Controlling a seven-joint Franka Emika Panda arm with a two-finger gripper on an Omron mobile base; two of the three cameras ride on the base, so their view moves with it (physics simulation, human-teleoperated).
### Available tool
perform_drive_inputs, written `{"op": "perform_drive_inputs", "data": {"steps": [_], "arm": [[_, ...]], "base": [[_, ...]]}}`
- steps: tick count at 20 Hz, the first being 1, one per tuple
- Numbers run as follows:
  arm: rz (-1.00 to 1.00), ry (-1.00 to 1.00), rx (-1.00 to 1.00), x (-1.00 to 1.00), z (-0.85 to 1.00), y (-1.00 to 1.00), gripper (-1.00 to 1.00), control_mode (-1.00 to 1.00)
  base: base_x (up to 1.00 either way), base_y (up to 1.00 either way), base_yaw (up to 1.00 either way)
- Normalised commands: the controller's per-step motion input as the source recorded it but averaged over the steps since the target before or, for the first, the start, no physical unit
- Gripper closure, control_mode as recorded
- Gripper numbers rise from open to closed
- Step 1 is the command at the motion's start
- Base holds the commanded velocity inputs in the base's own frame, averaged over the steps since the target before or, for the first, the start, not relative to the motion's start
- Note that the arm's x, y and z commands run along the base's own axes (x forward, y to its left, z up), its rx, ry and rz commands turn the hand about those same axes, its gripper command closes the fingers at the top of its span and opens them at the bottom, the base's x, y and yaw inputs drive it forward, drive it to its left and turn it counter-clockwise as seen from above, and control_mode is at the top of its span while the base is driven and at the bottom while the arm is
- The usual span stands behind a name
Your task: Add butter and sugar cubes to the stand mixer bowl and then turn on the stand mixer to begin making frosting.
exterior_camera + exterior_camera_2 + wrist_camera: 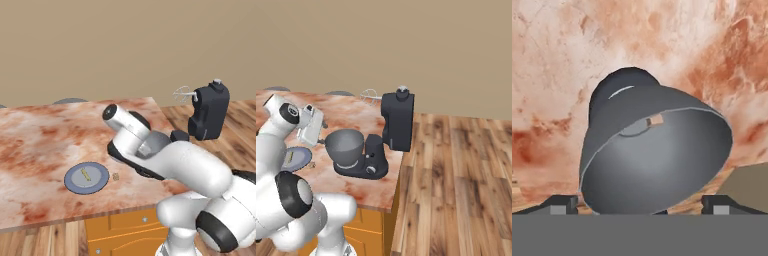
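Jaws: spread wide, holding nothing.
Ahead: stand mixer bowl [657, 160], one sugar cube [656, 120] inside.
Risk: clipping the rim when withdrawing.

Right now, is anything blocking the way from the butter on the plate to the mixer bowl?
Nothing visible does. The stand mixer has its head tilted up, leaving the bowl open on top. One sugar cube lies low on the counter beside the plate, easily passed over. The open tool hangs beside the bowl.
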Motion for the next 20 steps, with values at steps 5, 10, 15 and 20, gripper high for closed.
{"op": "perform_drive_inputs", "data": {"steps": [5,10,15,20], "arm": [[0.04,-0.10,0.00,-0.73,0.26,0.26,-1.00,-1.00],[0.21,0.05,-0.01,-0.51,0.00,0.40,-1.00,-1.00],[0.20,0.09,0.00,-0.37,0.02,0.27,-1.00,-1.00],[-0.09,0.02,0.06,-0.23,0.11,0.00,-1.00,-1.00]], "base": [[0.00,0.00,0.00],[0.00,0.00,0.00],[0.00,0.00,0.00],[0.00,0.00,0.00]]}}
